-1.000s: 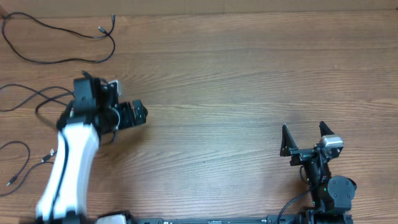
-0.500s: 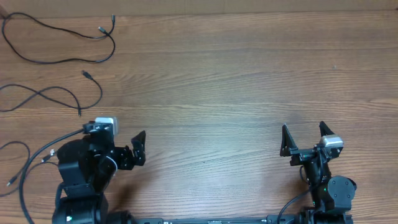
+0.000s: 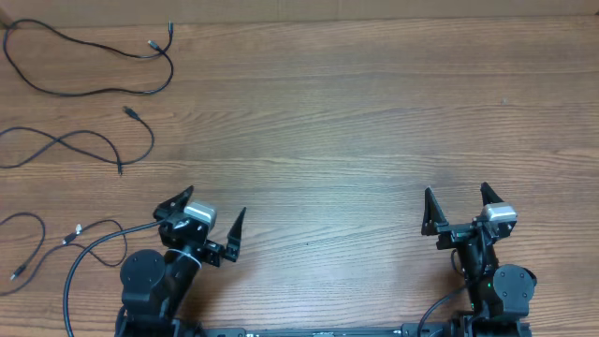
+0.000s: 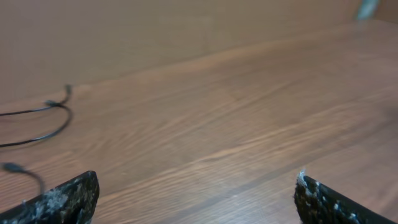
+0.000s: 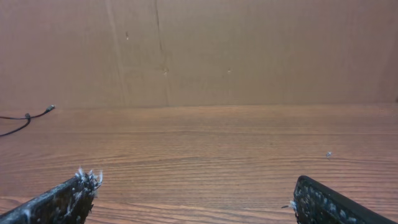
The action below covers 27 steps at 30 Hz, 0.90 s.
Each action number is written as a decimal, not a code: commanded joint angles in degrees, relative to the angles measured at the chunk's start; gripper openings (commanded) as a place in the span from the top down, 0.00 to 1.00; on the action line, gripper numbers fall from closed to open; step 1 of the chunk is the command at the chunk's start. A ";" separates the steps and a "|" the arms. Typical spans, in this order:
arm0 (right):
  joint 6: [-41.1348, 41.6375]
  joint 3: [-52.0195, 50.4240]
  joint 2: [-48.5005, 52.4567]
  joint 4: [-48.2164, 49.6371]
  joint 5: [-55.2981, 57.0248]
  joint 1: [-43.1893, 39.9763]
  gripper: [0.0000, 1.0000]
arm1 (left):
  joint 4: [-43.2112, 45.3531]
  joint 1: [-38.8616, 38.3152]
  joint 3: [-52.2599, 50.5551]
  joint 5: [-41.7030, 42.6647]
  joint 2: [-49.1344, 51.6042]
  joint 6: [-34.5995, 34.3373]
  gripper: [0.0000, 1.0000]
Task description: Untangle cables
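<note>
Left pincer (image 3: 215, 202) and right pincer (image 3: 456, 192) both gape wide and empty, at the worktop's (image 3: 356, 122) near edge, the left still moving, the right at rest. The cables (image 3: 171, 67) lie as separate strands along the left edge, apparently apart; untangling judged essentially complete. Bare wood-grain surface; plain brown wall (image 5: 249, 50) behind.

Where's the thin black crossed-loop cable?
Overhead view: crossed-loop cable at the wooden table's left edge, between a far black cable and a near black cable, beyond the left gripper.
</note>
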 commanded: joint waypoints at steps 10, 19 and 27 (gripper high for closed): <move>-0.26 -0.59 -0.52 0.20 0.81 -0.22 0.00 | 15.93 0.90 -12.35 -19.28 -11.54 -6.47 0.00; -0.24 -0.59 -0.52 0.20 0.81 -0.22 0.00 | 21.68 4.31 -17.14 -21.70 -14.82 -8.66 0.00; -0.26 -0.59 -0.52 0.20 0.81 -0.22 0.00 | 13.53 4.52 -17.14 -26.77 -14.80 -9.38 0.00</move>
